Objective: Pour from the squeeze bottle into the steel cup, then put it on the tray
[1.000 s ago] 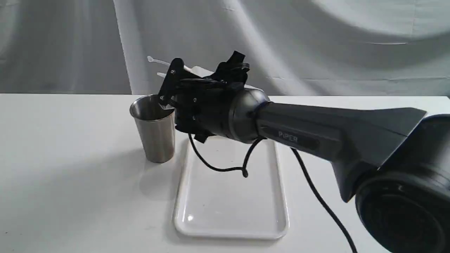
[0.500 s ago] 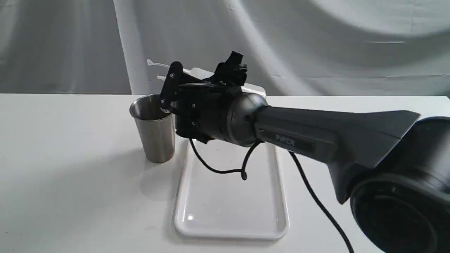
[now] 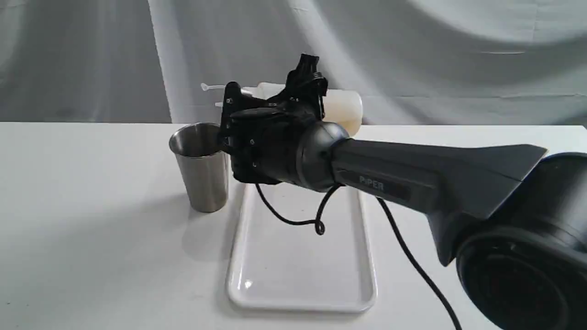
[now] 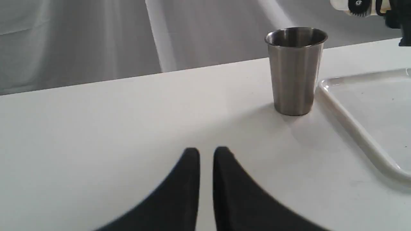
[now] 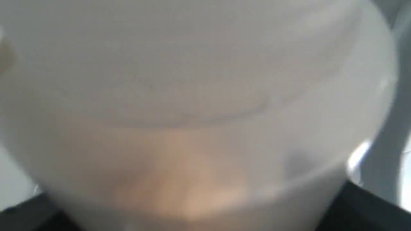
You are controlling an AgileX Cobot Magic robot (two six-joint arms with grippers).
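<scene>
Squeeze bottle: whitish translucent cylinder with an amber tint inside, carried roughly level at upper centre of the exterior frame. Its thin nozzle points left above the steel cup, and the right gripper is clasped around its body. Steel cup: upright at centre-left, its base just beside but apart from the left rim of the tray at lower centre, with broad bare table to its left. Left gripper: fingers drawn almost together, grasping nothing, well apart from the cup.

We count one squeeze bottle, one steel cup, one tray, one worktop, and two pairs of jaws.
</scene>
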